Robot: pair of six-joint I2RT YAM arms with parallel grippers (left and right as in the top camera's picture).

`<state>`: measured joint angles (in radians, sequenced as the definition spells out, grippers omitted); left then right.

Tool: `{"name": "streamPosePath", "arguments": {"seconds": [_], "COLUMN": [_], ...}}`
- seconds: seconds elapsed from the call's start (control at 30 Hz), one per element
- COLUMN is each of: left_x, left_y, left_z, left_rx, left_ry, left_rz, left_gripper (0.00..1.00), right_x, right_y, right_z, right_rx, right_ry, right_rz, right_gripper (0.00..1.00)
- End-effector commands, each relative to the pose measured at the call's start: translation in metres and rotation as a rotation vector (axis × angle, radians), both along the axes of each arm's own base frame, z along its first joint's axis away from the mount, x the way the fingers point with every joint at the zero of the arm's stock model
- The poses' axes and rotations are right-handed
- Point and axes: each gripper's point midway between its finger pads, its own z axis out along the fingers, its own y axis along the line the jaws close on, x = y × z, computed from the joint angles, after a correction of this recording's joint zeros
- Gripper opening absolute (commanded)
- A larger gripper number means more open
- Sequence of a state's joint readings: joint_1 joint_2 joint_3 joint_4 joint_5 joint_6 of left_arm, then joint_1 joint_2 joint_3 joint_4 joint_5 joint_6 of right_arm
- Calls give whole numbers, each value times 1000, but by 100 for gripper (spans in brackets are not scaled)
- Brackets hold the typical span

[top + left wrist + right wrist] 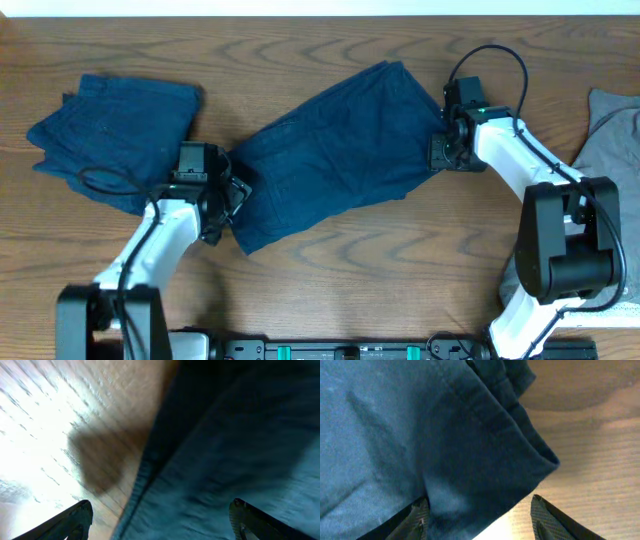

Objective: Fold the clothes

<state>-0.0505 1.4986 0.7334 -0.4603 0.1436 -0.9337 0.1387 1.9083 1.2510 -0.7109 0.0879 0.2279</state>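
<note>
A dark navy pair of shorts (330, 150) lies spread diagonally across the middle of the table. My left gripper (228, 200) is at its lower left edge. In the left wrist view the fingers (162, 520) are wide open over the hem (145, 480), where cloth meets wood. My right gripper (440, 140) is at the shorts' upper right corner. In the right wrist view the fingers (480, 517) are open with the folded corner of cloth (520, 455) between them. Another navy pair (115, 130) lies folded at the far left. A grey pair (610, 140) lies at the right edge.
The wooden table (380, 270) is bare in front of the spread shorts. The right arm's base (560, 250) stands at the front right, partly over the grey cloth. The left arm's base (110, 310) stands at the front left.
</note>
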Motion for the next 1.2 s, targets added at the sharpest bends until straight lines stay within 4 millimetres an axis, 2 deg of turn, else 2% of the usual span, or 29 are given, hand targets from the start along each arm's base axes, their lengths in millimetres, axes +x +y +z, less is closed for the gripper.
{"name": "streamPosePath", "arguments": {"seconds": [0.0,0.07,0.13,0.17,0.23,0.3,0.4,0.43,0.53,0.7,0.83,1.03,1.17], "left_x": [-1,3,6,6,5,4,-2,-3,-3,4,15,27,32], "left_y": [-6,-15,-26,-31,-41,-48,-47,-45,-43,-43,-43,-51,-53], "left_z": [-15,-21,-24,-25,-22,-17,-4,4,37,101,135,165,176], "left_rx": [-23,-68,-125,-152,-198,-226,-222,-219,-206,-178,-165,-192,-203], "left_ry": [40,37,32,29,18,-4,1,2,-5,-60,-129,-217,-248], "left_rz": [-33,-68,-106,-128,-188,-267,-309,-319,-367,-440,-446,-463,-468], "left_gripper": [86,73,53,34,6,6,6,7,6,6,6,6,6], "right_x": [13,16,18,18,16,12,1,-4,-17,-42,-74,-116,-136], "right_y": [-8,-8,-6,-3,4,21,50,60,92,146,193,258,309], "right_z": [51,74,96,106,118,122,119,116,104,71,38,-14,-26], "right_rx": [2,7,16,23,54,131,265,305,387,429,453,469,541], "right_ry": [-140,-205,-263,-290,-315,-313,-268,-247,-175,-47,78,196,171], "right_rz": [-38,-21,-6,23,73,141,231,262,339,462,575,678,755], "right_gripper": [67,67,65,61,52,43,27,22,17,13,12,11,12]}}
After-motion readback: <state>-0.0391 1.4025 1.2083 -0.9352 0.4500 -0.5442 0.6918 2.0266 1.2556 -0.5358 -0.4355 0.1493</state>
